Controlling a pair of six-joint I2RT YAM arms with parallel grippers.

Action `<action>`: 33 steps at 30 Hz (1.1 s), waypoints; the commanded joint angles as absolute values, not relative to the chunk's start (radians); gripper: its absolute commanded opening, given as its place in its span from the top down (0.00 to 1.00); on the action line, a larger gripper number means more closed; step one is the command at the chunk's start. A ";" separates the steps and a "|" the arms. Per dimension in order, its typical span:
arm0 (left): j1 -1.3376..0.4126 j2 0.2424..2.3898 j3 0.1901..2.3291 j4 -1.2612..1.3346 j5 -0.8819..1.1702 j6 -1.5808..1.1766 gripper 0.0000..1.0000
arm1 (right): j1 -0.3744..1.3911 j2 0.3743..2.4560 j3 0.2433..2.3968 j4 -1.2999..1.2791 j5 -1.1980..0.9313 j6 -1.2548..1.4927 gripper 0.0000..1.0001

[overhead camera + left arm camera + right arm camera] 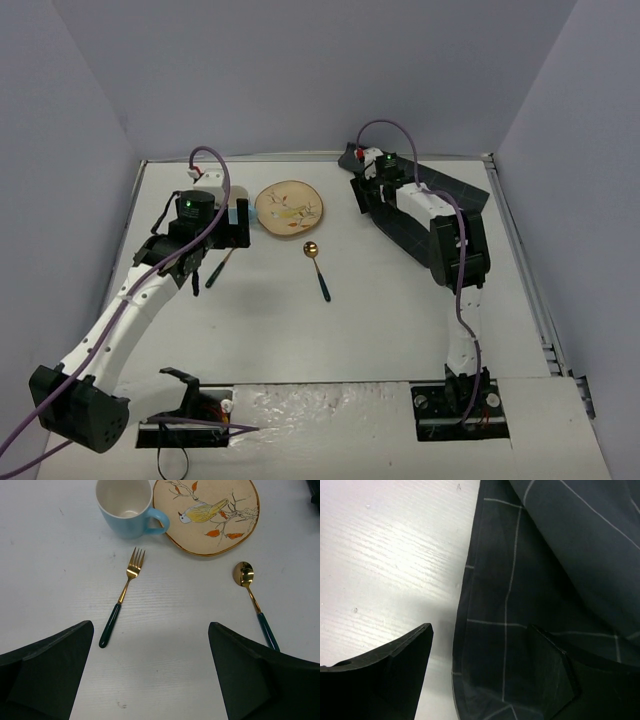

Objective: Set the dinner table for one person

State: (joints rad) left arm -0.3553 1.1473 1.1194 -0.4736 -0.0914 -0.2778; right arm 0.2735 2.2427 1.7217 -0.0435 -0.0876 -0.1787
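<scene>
On the white dinner table (350, 330) stand a blue mug (127, 505) and a round plate (288, 208) with a bird painted on it. A gold fork (122, 597) with a dark handle lies below the mug, and a matching spoon (318, 265) lies below the plate. My left gripper (151, 626) hovers open just in front of the mug, with bare table between its fingers. My right gripper (480, 630) is open low over the left edge of the dark grey checked cloth (545, 580), which lies at the back right (392, 224).
Grey walls close in the table on three sides. A metal rail (530, 280) runs along its right edge. The arm bases (460, 400) sit at the near edge.
</scene>
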 commanded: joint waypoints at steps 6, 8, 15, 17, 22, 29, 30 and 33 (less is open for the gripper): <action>-0.357 1.130 1.134 -0.438 -0.110 -0.255 0.03 | 0.248 2.328 1.854 0.021 -0.188 -0.206 0.30; -0.357 1.130 1.134 -0.439 -0.112 -0.255 0.03 | 0.241 2.347 1.853 0.023 -0.184 -0.203 0.31; -0.357 1.133 1.135 -0.440 -0.111 -0.255 0.03 | 0.222 2.374 1.842 0.022 -0.178 -0.172 0.44; -0.357 1.131 1.134 -0.440 -0.113 -0.255 0.03 | 0.220 2.367 1.831 0.022 -0.167 -0.176 0.57; -0.357 1.127 1.134 -0.440 -0.115 -0.255 0.03 | 0.210 2.335 1.818 0.013 -0.139 -0.178 1.00; -0.357 1.124 1.136 -0.440 -0.114 -0.254 0.03 | 0.206 2.118 1.758 -0.006 -0.177 -0.210 1.00; -0.357 1.124 1.137 -0.440 -0.114 -0.253 0.03 | 0.206 2.060 1.730 -0.026 -0.191 -0.216 1.00; -0.357 1.126 1.139 -0.445 -0.119 -0.252 0.03 | 0.215 1.940 1.620 -0.032 -0.235 -0.197 1.00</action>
